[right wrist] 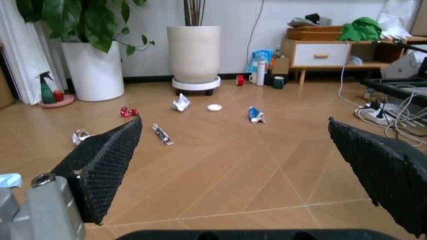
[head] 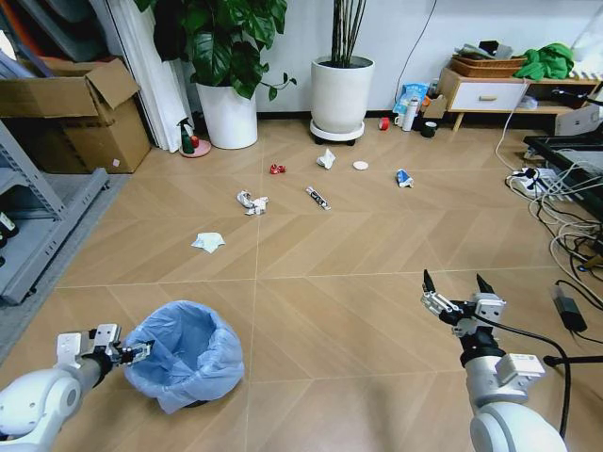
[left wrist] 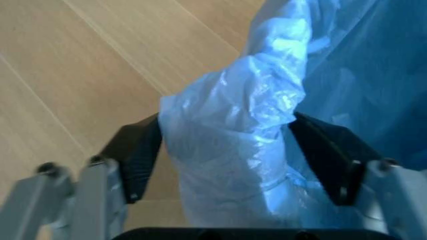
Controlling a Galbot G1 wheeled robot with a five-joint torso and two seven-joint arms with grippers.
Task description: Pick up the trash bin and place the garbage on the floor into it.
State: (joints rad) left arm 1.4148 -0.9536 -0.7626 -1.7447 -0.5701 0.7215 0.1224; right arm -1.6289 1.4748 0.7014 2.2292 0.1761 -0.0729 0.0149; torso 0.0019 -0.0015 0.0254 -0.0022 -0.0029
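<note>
Only the first step in hand, by the look of it: left hand (left wrist: pixel 223 165) closing on a fold of the light-blue bag at the near rim of the trash bin (head: pixel 184 353), bin apparently not yet lifted from the floor (head: pixel 330 311). Nothing collected so far, the garbage (head: pixel 252 201) scattered well ahead of the bin, near the white planters (head: pixel 339 94). Right hand (head: pixel 459 283) high over bare floor, fingers apart and empty, well apart from every piece.
</note>
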